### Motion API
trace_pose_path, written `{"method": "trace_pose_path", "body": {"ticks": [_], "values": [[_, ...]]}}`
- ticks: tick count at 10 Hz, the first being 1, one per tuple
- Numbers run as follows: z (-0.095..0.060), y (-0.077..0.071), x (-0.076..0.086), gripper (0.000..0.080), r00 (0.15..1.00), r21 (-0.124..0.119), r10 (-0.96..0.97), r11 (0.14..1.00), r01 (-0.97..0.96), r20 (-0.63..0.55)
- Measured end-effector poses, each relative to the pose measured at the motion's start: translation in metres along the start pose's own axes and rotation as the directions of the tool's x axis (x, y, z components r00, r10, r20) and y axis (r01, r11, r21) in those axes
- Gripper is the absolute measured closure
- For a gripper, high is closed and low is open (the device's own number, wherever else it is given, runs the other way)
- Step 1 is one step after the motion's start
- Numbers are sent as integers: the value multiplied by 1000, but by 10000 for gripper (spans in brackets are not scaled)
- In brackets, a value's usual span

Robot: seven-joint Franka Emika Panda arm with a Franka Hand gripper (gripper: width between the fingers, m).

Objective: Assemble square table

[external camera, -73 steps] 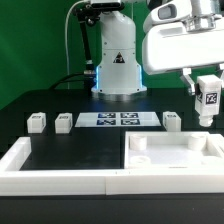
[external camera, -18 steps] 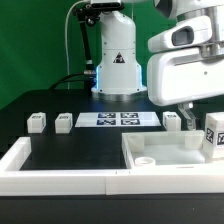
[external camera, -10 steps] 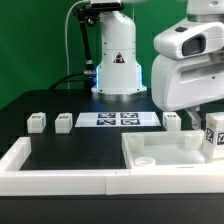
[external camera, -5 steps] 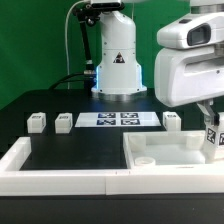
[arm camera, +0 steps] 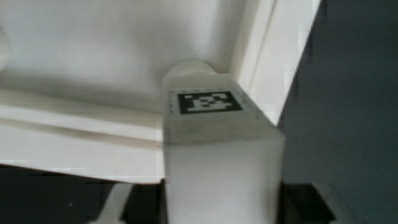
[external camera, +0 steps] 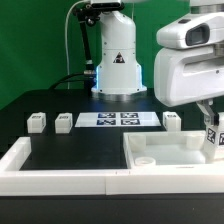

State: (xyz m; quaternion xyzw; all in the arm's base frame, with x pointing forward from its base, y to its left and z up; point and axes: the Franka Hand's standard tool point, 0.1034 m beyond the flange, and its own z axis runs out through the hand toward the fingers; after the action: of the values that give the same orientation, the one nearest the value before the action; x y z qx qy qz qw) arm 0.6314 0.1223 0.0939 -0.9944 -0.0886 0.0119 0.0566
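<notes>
At the exterior view's left, the wall (external camera: 18, 155) is lying in an L: one run is coming toward the near side and the other is stretching along the near edge. Beyond it, on the dark table (external camera: 70, 150), the left leg (external camera: 37, 122) is lying. The second leg (external camera: 64, 121) is lying just to its right, near it but not touching.

The marker board (external camera: 120, 119) is lying flat right of those two, in front of the robot base (external camera: 117, 60) at the far centre. The third leg (external camera: 172, 120) is lying just beside the board's right end, on the far side of the slab (external camera: 160, 148).

The slab is resting on the table in the near right part of the scene, its near edge close against the wall. Raised ribs are showing along its edges.

At the exterior view's far right, the gripper (external camera: 212, 124) is hanging over the slab's near right corner, and its jaws are clenching the held leg (external camera: 215, 138). In the wrist view this leg is running straight out from between the jaws toward the slab's ribbed corner, with its tag (arm camera: 210, 101) facing the camera. Whether its tip is touching the slab is not clear.
</notes>
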Motion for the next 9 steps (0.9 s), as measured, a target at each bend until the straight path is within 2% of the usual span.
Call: {"method": "trace_pose_path", "body": {"ticks": [2, 4, 6, 9], "values": [[0, 1, 0, 508, 987, 0, 160, 987, -160, -3], [0, 3, 0, 508, 931, -1, 363, 932, -363, -27], [1, 7, -1, 508, 816, 19, 577, 817, -577, -46], [1, 8, -1, 507, 617, 20, 784, 619, -785, -66]]}}
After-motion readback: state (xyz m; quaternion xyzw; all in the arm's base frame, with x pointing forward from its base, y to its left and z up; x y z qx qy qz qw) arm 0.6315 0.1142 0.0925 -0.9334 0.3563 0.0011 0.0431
